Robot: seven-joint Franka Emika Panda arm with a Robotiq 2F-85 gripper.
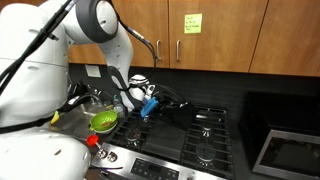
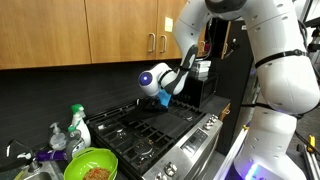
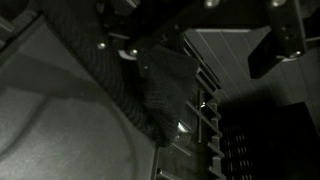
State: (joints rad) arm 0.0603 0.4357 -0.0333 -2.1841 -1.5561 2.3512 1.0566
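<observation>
A glossy green bowl (image 2: 88,163) of brown bits sits nearest, beside plastic soap bottles (image 2: 77,125). Beyond lie the stove's black, ridged iron grates (image 2: 140,135). Over their far end hang the blue-tipped fingers (image 2: 164,99), just beside a dark matte object (image 3: 165,85) above the grates; they stand fully open. Smooth wooden cabinets (image 2: 120,30) rise behind.

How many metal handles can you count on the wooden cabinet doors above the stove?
2. One slim metal handle and the other hang side by side on adjoining wooden cabinet doors; more may be hidden.
</observation>
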